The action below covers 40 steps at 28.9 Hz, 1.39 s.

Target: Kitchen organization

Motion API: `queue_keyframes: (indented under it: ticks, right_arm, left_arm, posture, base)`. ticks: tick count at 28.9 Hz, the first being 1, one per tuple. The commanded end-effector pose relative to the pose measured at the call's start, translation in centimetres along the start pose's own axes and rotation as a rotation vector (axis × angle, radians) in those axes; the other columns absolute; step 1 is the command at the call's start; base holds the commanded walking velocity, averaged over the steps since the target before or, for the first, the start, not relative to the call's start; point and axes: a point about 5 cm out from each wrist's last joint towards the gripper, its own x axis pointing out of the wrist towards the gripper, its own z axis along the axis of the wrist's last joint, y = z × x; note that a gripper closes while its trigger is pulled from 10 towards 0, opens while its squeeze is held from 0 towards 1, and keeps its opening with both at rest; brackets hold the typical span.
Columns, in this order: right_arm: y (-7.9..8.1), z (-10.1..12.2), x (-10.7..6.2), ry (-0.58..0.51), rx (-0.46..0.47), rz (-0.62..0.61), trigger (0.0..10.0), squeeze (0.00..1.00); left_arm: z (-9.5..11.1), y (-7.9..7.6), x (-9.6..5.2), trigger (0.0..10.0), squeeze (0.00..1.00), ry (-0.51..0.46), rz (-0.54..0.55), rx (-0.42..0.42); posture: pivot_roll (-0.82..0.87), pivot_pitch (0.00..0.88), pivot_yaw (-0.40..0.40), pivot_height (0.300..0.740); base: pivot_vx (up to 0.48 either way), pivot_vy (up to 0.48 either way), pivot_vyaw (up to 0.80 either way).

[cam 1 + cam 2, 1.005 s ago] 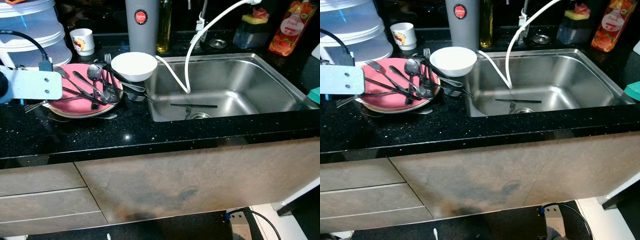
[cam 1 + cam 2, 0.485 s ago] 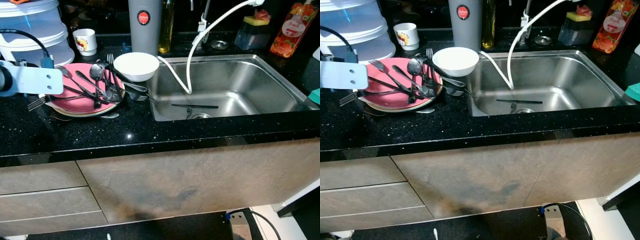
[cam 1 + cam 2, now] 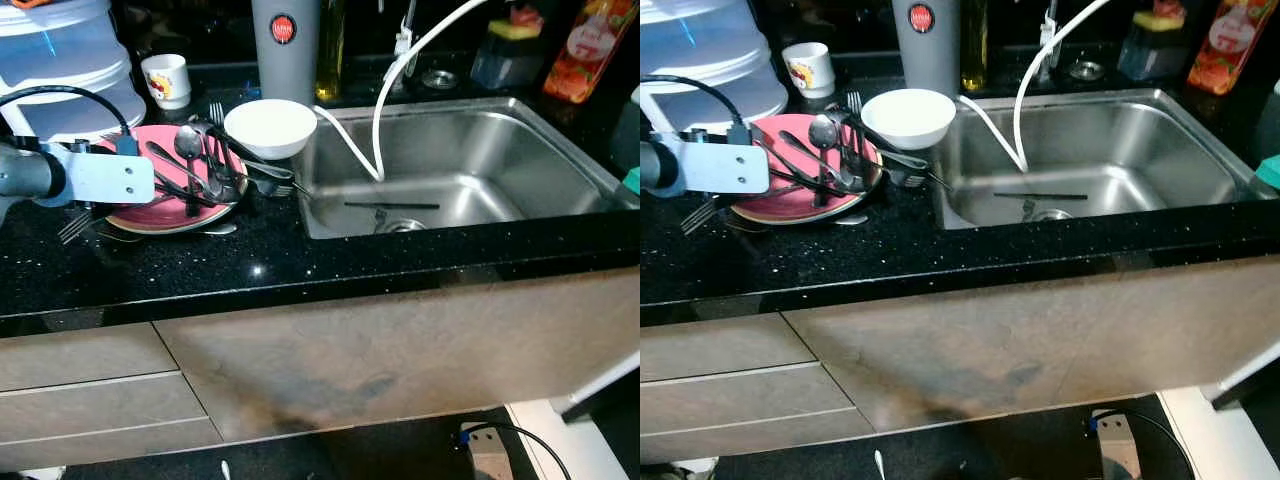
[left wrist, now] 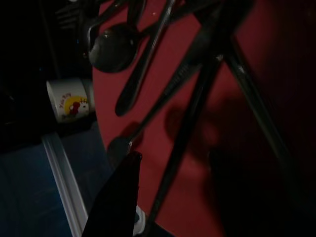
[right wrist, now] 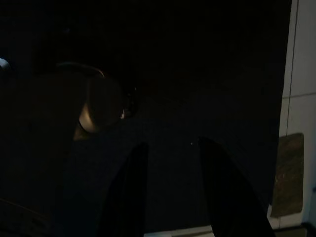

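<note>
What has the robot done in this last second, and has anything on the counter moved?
The left arm has reached further in over the pink plate of cutlery, its tool not yet holding anything. The white bowl, mug and sink stayed put.

Your left arm (image 3: pixel 60 175) is silver: a rounded grey cylinder joined to a flat pale plate with small screws and a looping black cable (image 3: pixel 65 95).
</note>
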Motion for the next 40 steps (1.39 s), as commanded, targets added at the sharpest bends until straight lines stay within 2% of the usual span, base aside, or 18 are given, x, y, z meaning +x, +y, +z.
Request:
queue_keyframes:
  ticks: [1, 11, 12, 13, 29, 35, 40]
  right_arm:
    - [-0.1, -0.3, 0.0, 0.003, 0.002, -0.002, 10.0, 0.00]
    - [-0.2, -0.6, -0.1, 0.009, 0.001, -0.004, 10.0, 0.00]
    - [-0.2, -0.6, -0.1, 0.010, 0.000, -0.004, 10.0, 0.00]
    - [-0.2, -0.7, -0.1, 0.011, 0.001, -0.004, 10.0, 0.00]
    - [-0.2, -0.4, -0.1, 0.005, -0.001, -0.004, 10.0, 0.00]
    - [-0.1, -0.4, 0.0, 0.004, -0.001, -0.003, 10.0, 0.00]
    - [-0.1, -0.3, 0.0, 0.003, -0.002, -0.001, 10.0, 0.00]
  left_arm:
    - [0.2, -0.7, 0.6, 10.0, 0.00, 0.002, -0.035, 0.015]
    - [0.6, -0.5, 1.3, 10.0, 0.00, -0.009, 0.023, 0.042]
    - [0.6, -0.5, 1.3, 0.7, 0.00, -0.006, 0.022, 0.044]
    - [0.6, -0.6, 1.3, 0.0, 0.00, -0.002, 0.011, 0.045]
    - [-0.2, -1.1, 1.4, 0.0, 0.00, 0.030, 0.015, 0.051]
    - [-0.6, -0.7, 1.1, 0.0, 0.00, 0.044, 0.058, 0.032]
    - [-0.9, 0.5, 0.2, 0.0, 0.00, 0.035, 0.117, -0.022]
  posture:
    - [0.00, 0.082, 0.025, 0.740]
    - [0.00, 0.097, 0.023, 0.740]
    - [0.00, 0.099, 0.026, 0.740]
    - [0.00, 0.098, 0.024, 0.740]
    - [0.00, 0.084, 0.022, 0.740]
    - [0.00, 0.075, 0.022, 0.740]
    - [0.00, 0.065, 0.022, 0.740]
  base:
    - [0.000, 0.000, 0.00]
    - [0.000, 0.000, 0.00]
    - [0.000, 0.000, 0.00]
    - [0.000, 0.000, 0.00]
    - [0.000, 0.000, 0.00]
    - [0.000, 0.000, 0.00]
    - [0.000, 0.000, 0.00]
